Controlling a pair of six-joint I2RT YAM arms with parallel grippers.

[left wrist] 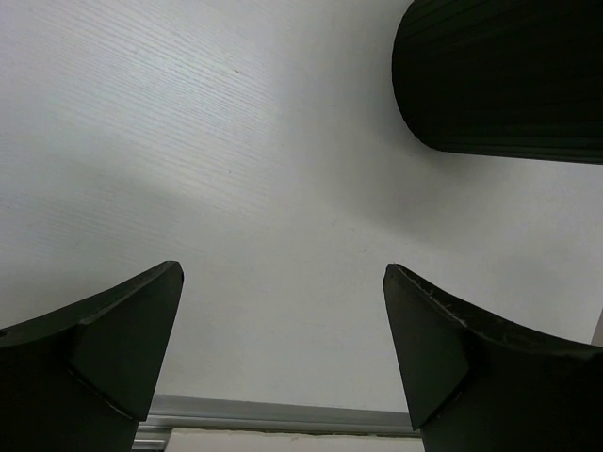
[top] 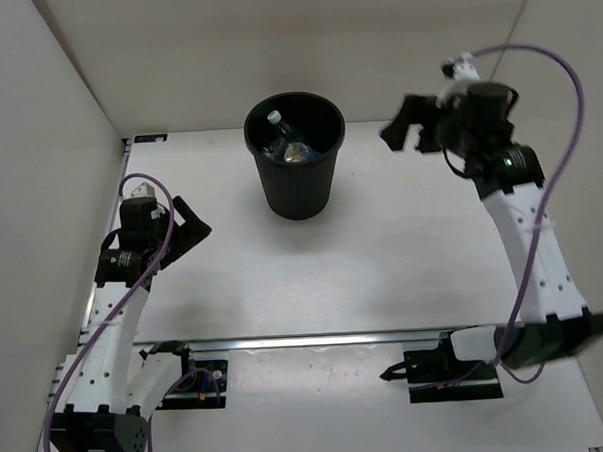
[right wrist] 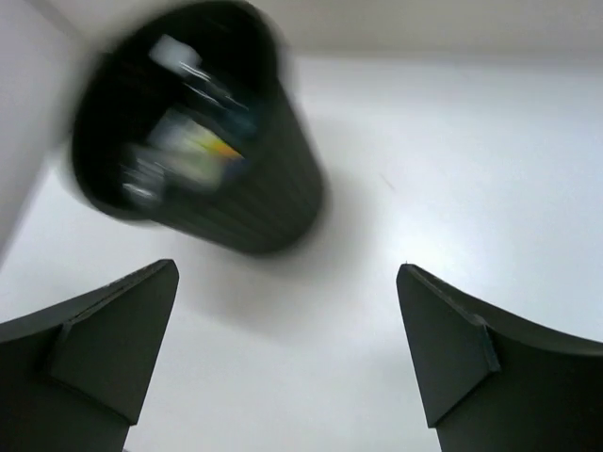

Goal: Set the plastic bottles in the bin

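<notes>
The white table point(top: 403, 252) bears the black bin point(top: 298, 191), standing upright, apparently near its far edge

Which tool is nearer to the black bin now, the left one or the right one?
Right, by a little in the top view. The right tool is raised beside the rim of the bin, on its right; the left tool sits low, left of its base.

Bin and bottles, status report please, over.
Left gripper open, empty. Right gripper open, empty, high, right of bin. Bottles inside bin, count unclear. Nothing blocking.
</notes>
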